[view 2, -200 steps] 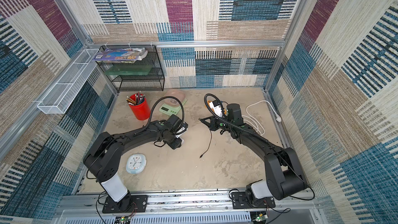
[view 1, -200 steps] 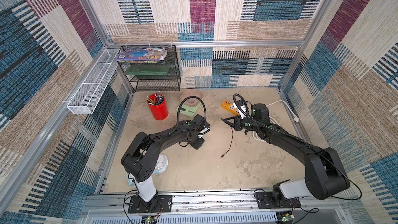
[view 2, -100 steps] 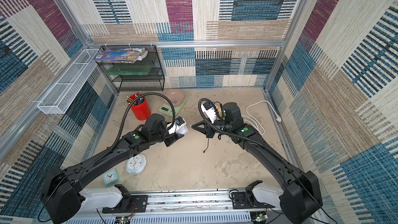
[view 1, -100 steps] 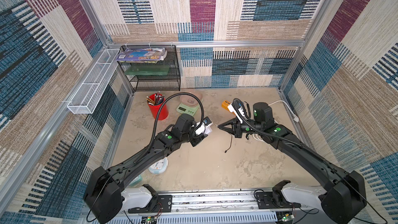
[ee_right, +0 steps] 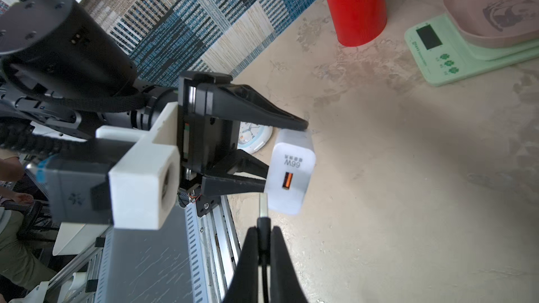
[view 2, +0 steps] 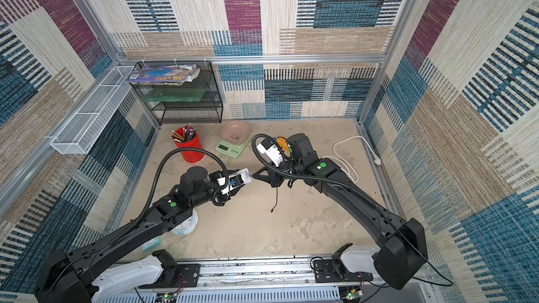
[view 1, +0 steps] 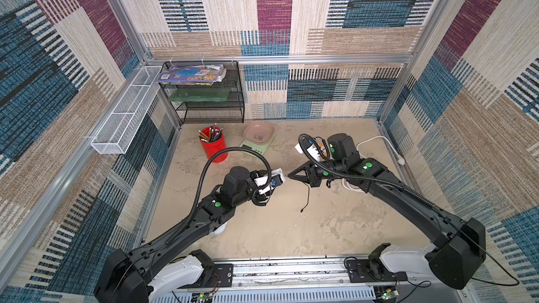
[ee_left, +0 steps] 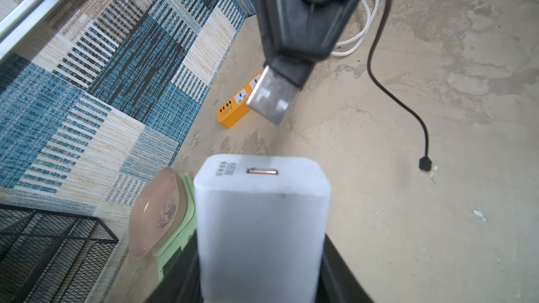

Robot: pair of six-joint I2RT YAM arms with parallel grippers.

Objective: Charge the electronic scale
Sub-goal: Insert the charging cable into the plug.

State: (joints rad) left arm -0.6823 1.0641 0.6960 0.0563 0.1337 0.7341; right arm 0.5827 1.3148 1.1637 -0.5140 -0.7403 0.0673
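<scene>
The electronic scale is mint green with a pinkish panda tray and stands at the back of the table. My left gripper is shut on a white charger adapter, lifted off the table, its USB port facing the right gripper. My right gripper is shut on the USB plug of a black cable. The plug's metal tip sits just short of the adapter's face, slightly off its port. The cable's free end hangs down to the table.
An orange power strip with a white cord lies at the back right. A red pencil cup stands left of the scale, with a black mesh shelf behind it. A round alarm clock lies under the left arm.
The right gripper has moved left with the plug and the left gripper has risen with the adapter. The two now meet tip to tip over the table's middle.
</scene>
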